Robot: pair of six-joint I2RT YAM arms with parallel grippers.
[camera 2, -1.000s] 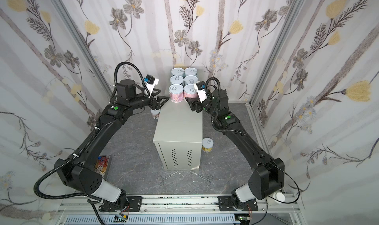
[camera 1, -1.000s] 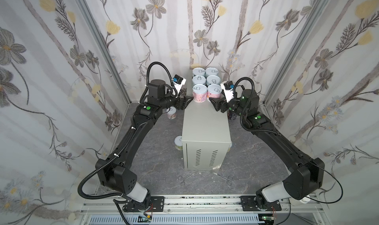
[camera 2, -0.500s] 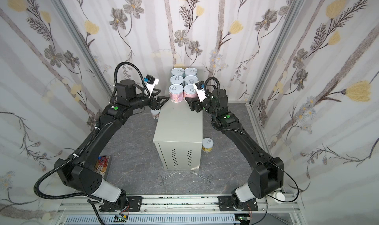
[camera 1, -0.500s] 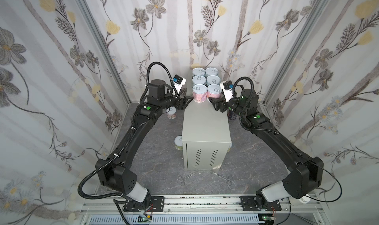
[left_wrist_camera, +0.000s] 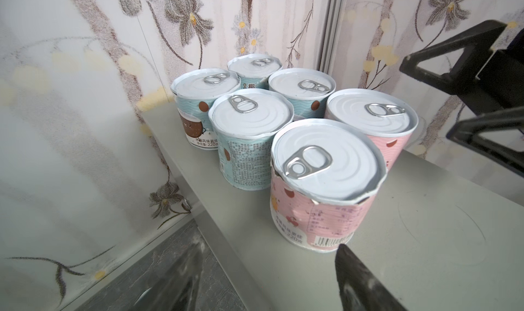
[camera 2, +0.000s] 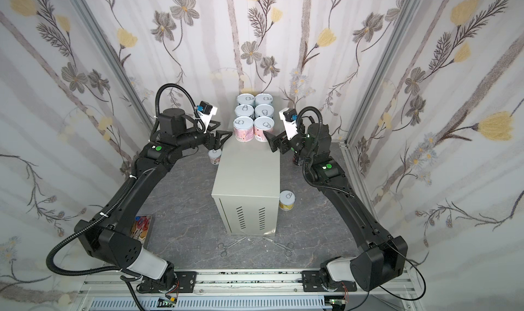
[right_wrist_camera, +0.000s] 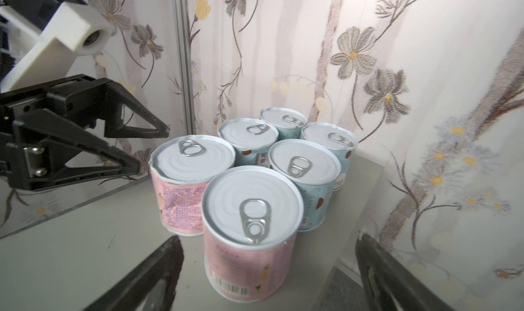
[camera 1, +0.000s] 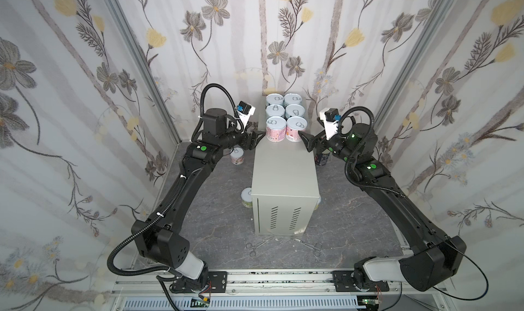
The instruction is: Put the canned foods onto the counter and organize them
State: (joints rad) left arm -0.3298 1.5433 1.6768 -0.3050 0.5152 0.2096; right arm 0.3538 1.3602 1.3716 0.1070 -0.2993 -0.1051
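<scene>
Sitting on the floor left of the counter (camera 1: 285,179), a pink can (camera 1: 237,155) and a green can (camera 1: 247,197) are waiting; left gripper (camera 1: 258,137) is hovering released at the counter's left edge, empty. Six cans (camera 1: 285,121) are standing grouped at the counter's far end. Right gripper (camera 1: 306,141) is hanging agape beside them, gripping nothing. Right of the counter, a dark-blue can (camera 1: 323,159) and yellow can (camera 2: 287,200) are remaining.

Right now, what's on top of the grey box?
Six cans stand upright at the far end of the grey box: four teal cans behind two pink cans. The near part of its top is bare. Both tools sit beside the pink pair, holding nothing.
</scene>
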